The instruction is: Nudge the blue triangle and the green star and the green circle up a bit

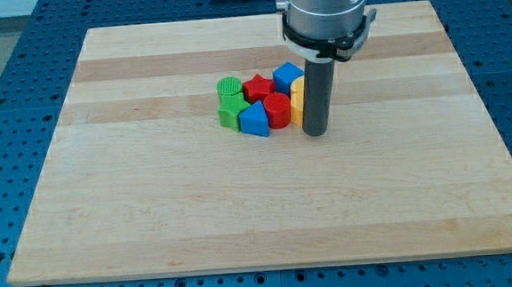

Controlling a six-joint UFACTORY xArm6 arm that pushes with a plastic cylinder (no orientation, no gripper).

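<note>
The blocks sit in one tight cluster near the board's middle. The blue triangle (255,120) is at the cluster's bottom. The green star (231,111) touches its left side. The green circle (229,88) lies just above the star. A red star (257,88), a red cylinder (277,109), a blue cube (287,76) and a yellow block (297,103) fill the right side. My tip (315,133) rests on the board just right of the yellow block, well right of the blue triangle.
The wooden board (153,212) lies on a blue perforated table (4,105). The arm's grey cylinder body (328,10) hangs over the board's top middle and hides part of the yellow block's right side.
</note>
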